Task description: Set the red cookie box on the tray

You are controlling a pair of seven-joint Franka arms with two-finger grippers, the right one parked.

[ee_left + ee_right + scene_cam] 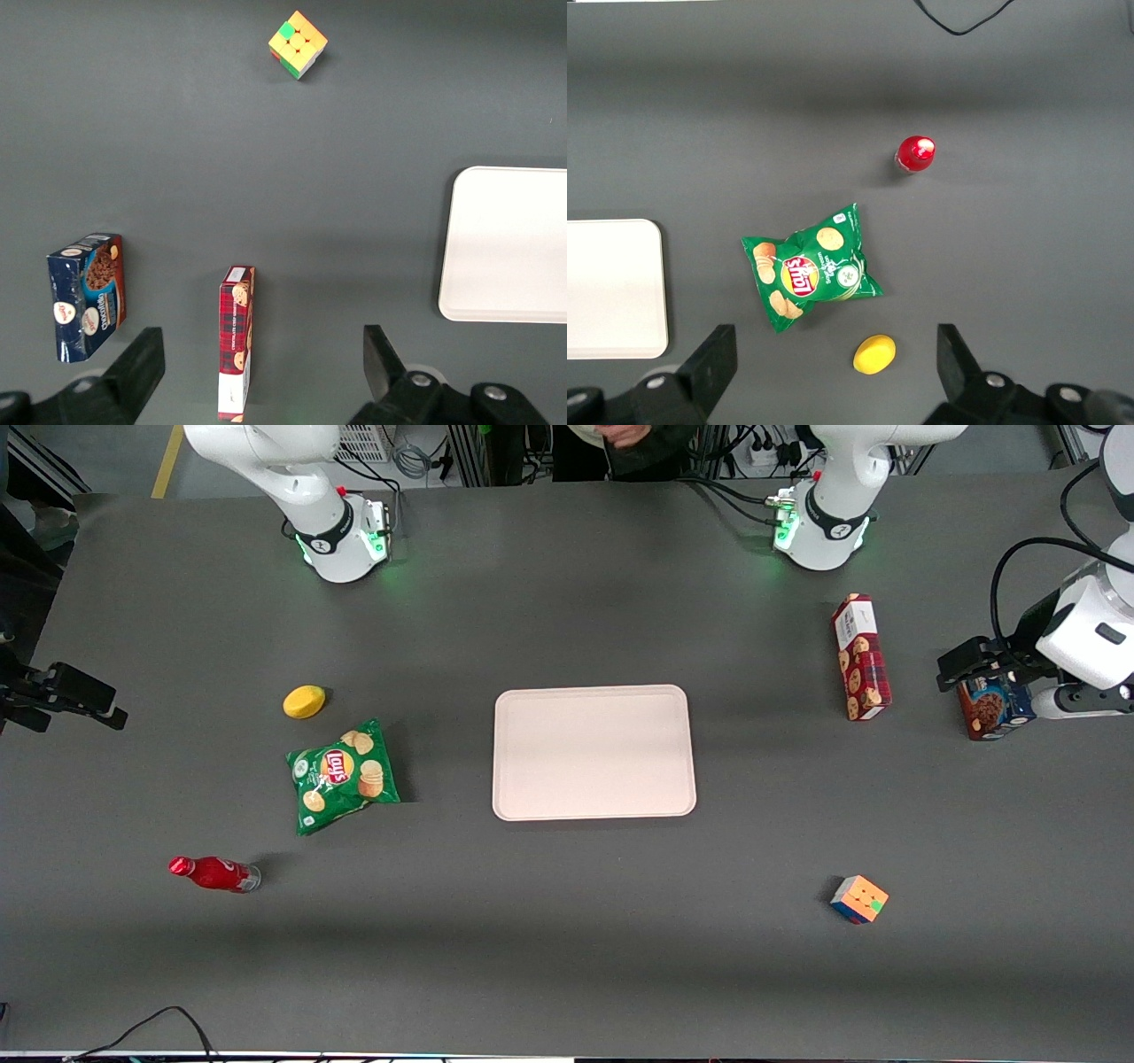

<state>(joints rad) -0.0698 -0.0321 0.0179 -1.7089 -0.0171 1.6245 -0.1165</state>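
The red cookie box (860, 657) (236, 341) rests on a long narrow edge on the table, its white label end farthest from the front camera. It lies apart from the tray (594, 802) (509, 243), toward the working arm's end of the table. My left gripper (967, 666) (261, 372) hangs open and empty, high over the table. In the front view it sits beside the red box, farther toward the working arm's end and over the blue box. In the left wrist view the red box shows between its fingers (142, 363), well below them.
A dark-blue cookie box (994, 708) (87, 297) stands beside the red one. A colour cube (858, 899) (298, 42) lies nearer the front camera. A green chips bag (344, 775), a yellow lemon (304, 701) and a red bottle (214, 873) lie toward the parked arm's end.
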